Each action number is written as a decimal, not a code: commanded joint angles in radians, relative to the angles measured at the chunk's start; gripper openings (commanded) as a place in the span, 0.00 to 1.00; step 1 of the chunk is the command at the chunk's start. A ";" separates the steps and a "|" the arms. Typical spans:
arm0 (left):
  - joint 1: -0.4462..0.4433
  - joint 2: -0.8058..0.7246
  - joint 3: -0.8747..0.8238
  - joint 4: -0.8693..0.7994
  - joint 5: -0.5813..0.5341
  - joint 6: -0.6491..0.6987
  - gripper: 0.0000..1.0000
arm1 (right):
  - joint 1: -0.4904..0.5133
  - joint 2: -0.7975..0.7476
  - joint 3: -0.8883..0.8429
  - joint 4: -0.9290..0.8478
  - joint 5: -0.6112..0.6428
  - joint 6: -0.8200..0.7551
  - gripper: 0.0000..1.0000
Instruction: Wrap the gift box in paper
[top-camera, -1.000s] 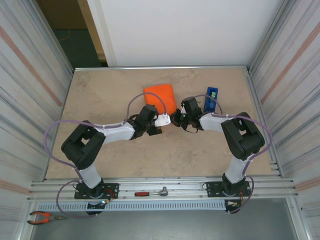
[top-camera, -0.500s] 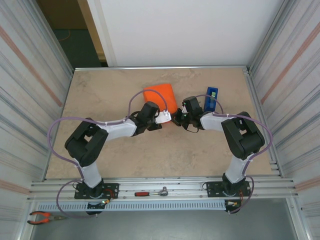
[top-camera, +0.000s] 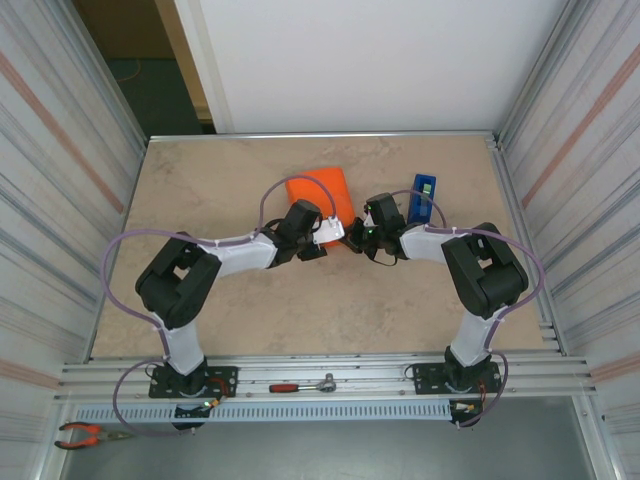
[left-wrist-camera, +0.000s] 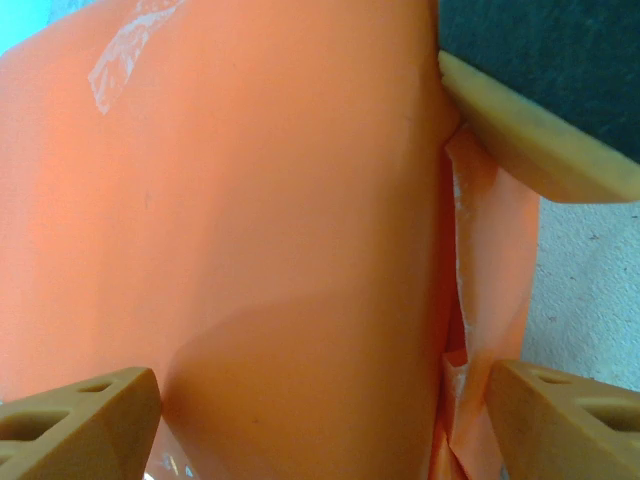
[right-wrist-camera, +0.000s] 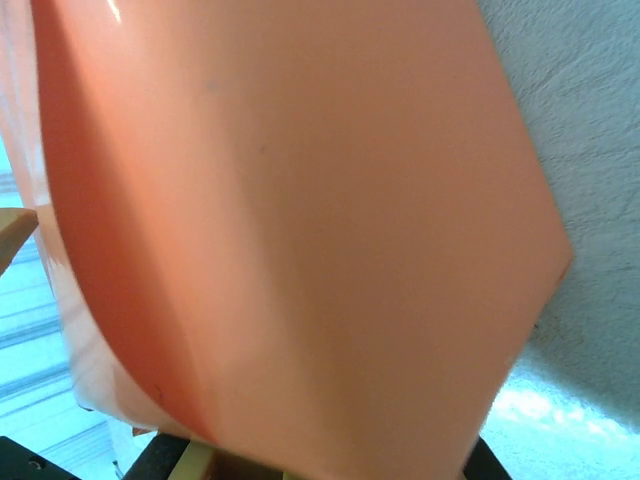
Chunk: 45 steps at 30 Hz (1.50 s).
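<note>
The orange paper (top-camera: 318, 193) lies folded into a parcel at the middle of the table, and the gift box is hidden under it. My left gripper (top-camera: 330, 231) is at the parcel's near right corner. In the left wrist view its two fingers (left-wrist-camera: 82, 421) stand wide apart, open, with the paper (left-wrist-camera: 270, 250) spanning the gap and a folded flap (left-wrist-camera: 495, 260) on the right. My right gripper (top-camera: 355, 236) is shut beside it, one pad (left-wrist-camera: 520, 135) pressed against the paper's edge. The paper (right-wrist-camera: 300, 230) covers the right jaws; whether they pinch it I cannot tell.
A blue tape dispenser (top-camera: 422, 198) stands just right of the parcel, behind the right wrist. A strip of clear tape (left-wrist-camera: 130, 45) sticks to the paper. A red-handled ratchet (top-camera: 300, 385) and pliers (top-camera: 85, 433) lie on the near rail. Corrugated walls close in both sides.
My left gripper has moved only a little at the parcel's near corner, and the parcel has not visibly shifted. The right arm has stayed in place.
</note>
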<state>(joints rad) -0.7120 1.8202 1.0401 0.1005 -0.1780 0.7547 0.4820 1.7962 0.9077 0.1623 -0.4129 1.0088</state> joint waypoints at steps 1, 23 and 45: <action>0.002 0.023 0.027 -0.028 0.029 -0.011 0.86 | 0.002 0.011 0.030 0.005 -0.009 -0.016 0.00; 0.003 0.053 0.041 -0.058 0.030 -0.042 0.84 | 0.001 0.006 0.029 0.001 -0.009 -0.016 0.00; 0.019 0.052 0.044 -0.081 0.031 -0.079 0.76 | -0.381 -0.351 -0.117 -0.201 -0.063 -0.103 0.04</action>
<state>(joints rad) -0.7055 1.8523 1.0912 0.0792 -0.1692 0.7025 0.1726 1.5051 0.7868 0.0452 -0.4397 0.9607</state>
